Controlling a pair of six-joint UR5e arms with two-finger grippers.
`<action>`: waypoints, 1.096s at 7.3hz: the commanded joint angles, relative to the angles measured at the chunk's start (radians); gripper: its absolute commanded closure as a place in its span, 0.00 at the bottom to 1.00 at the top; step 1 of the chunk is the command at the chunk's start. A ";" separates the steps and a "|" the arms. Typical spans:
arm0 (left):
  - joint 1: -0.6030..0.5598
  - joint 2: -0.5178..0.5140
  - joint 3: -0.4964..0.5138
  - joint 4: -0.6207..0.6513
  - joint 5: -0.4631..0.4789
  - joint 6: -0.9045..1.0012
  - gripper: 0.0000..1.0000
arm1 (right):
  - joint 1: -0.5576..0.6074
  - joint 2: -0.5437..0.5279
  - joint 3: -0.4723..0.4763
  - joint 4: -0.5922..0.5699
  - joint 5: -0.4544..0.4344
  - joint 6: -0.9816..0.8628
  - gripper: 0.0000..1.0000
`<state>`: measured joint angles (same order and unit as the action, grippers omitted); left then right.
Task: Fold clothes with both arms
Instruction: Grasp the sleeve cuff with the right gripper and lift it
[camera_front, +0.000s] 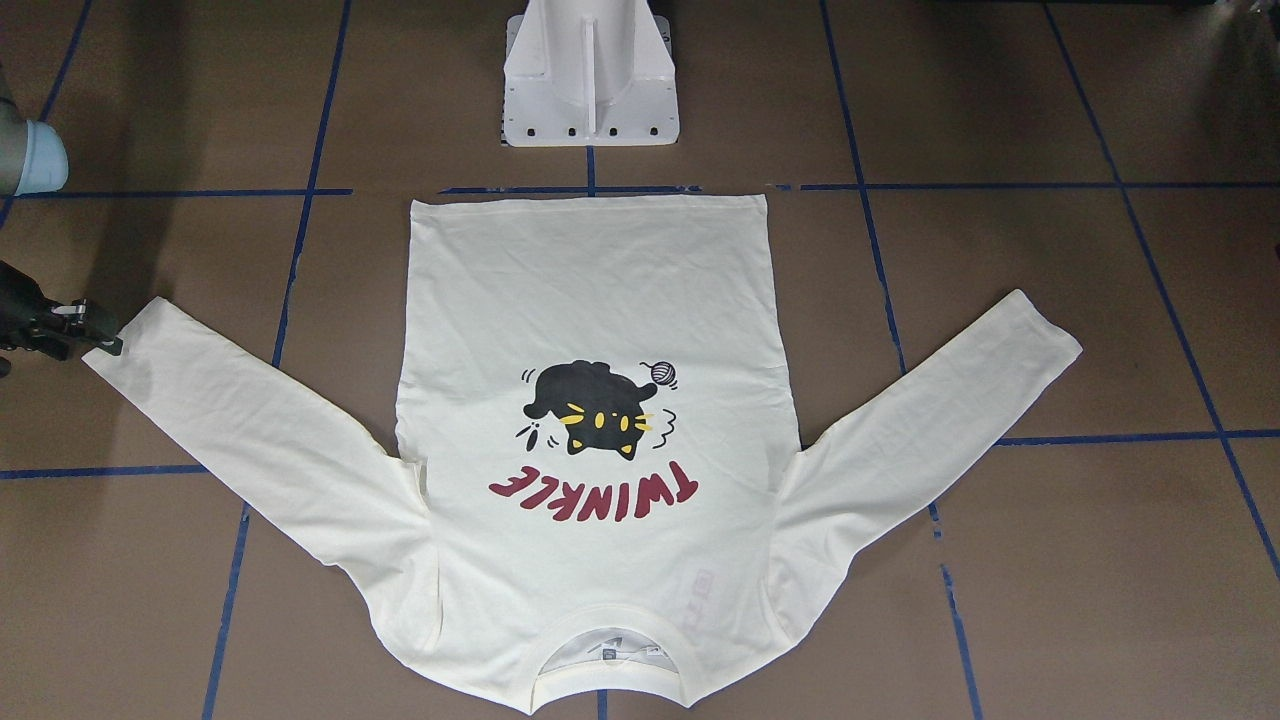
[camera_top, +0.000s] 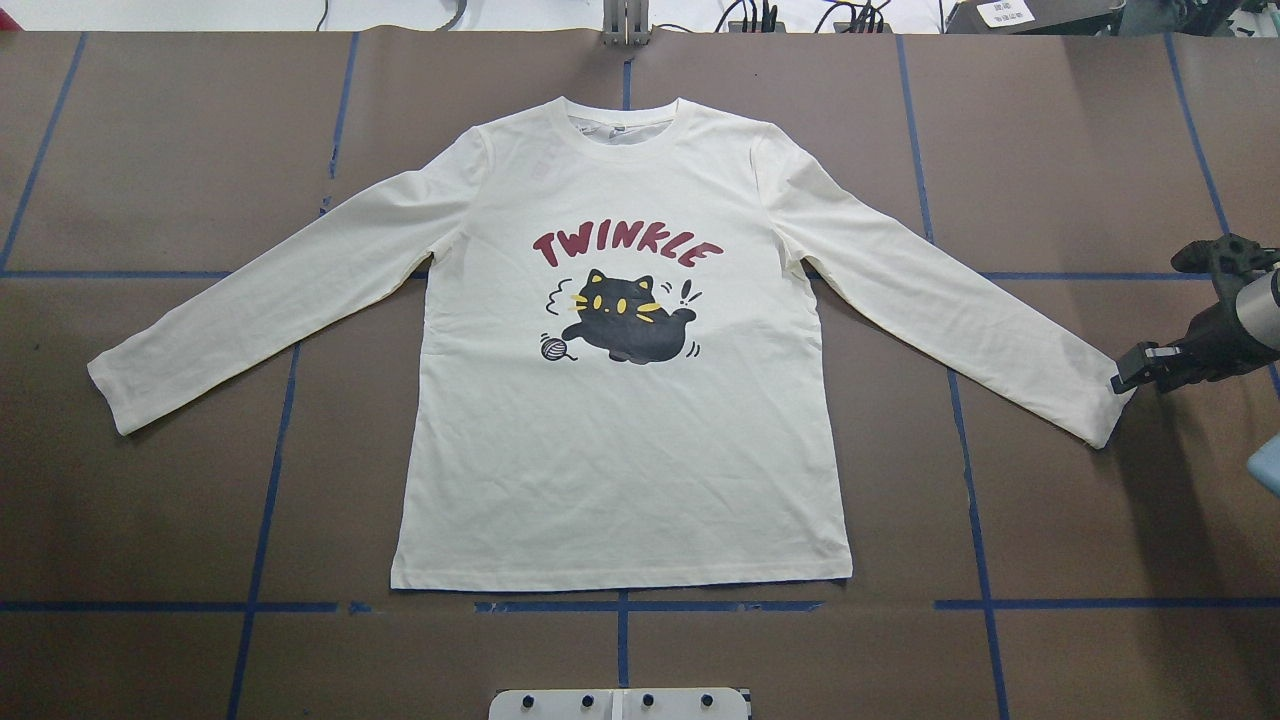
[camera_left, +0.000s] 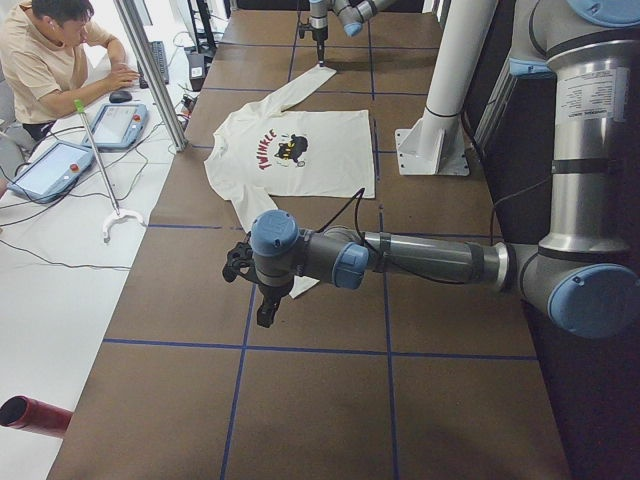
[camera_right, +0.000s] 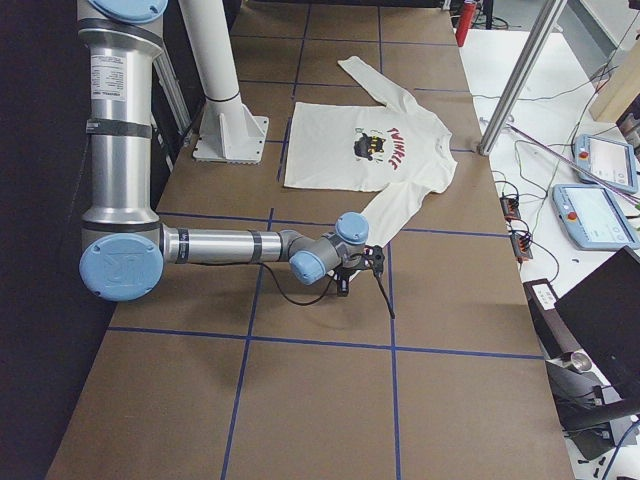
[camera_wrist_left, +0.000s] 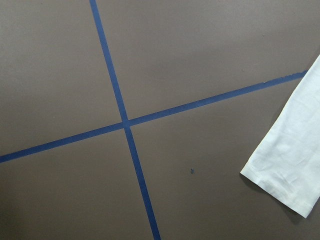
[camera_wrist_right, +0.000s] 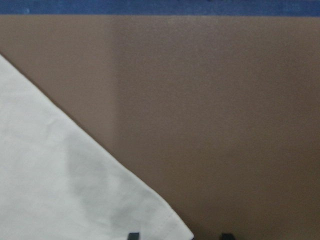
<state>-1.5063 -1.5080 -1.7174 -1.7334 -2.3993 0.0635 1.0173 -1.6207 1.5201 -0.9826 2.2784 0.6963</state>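
Cream-white long-sleeved T-shirt (camera_top: 620, 450) flat on the brown bench (camera_top: 150, 500), print side up. Lies in the bench's middle, collar away from the robot, hem toward the white pedestal base (camera_front: 590, 75), both sleeves spread outward and slanting back toward the robot's side. Shows a black cat (camera_top: 625, 325), a small yarn ball (camera_top: 552, 346) and dark red "TWINKLE" lettering (camera_top: 628, 250) on the chest.

Right claw (camera_top: 1128, 378) low at the right cuff (camera_top: 1100, 410). Fingertips (camera_wrist_right: 132, 235) spread apart in the right wrist view, one over the cuff's corner, the other over bare bench; contact with the cloth not clear.

Left claw (camera_left: 263, 312) pointing down above the bench near the left cuff (camera_wrist_left: 285, 175). Seen only from the side camera, so cannot tell whether spread or pressed together.

Blue tape lines (camera_top: 265, 480) in a grid across the bench. Past the bench's edge opposite the robot, a seated person (camera_left: 45, 60) beside two handheld screens (camera_left: 120, 125).
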 joint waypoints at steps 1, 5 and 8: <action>0.000 0.000 0.001 0.000 0.000 0.002 0.00 | -0.002 0.001 -0.008 0.002 0.000 0.002 1.00; 0.000 0.000 0.006 -0.002 0.000 0.006 0.00 | 0.013 0.035 0.056 -0.016 0.015 0.002 1.00; 0.000 0.000 -0.001 -0.002 0.000 0.002 0.00 | 0.018 0.033 0.156 -0.077 0.026 0.032 1.00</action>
<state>-1.5065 -1.5079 -1.7146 -1.7349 -2.3992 0.0683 1.0344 -1.5891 1.6195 -1.0370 2.2957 0.7058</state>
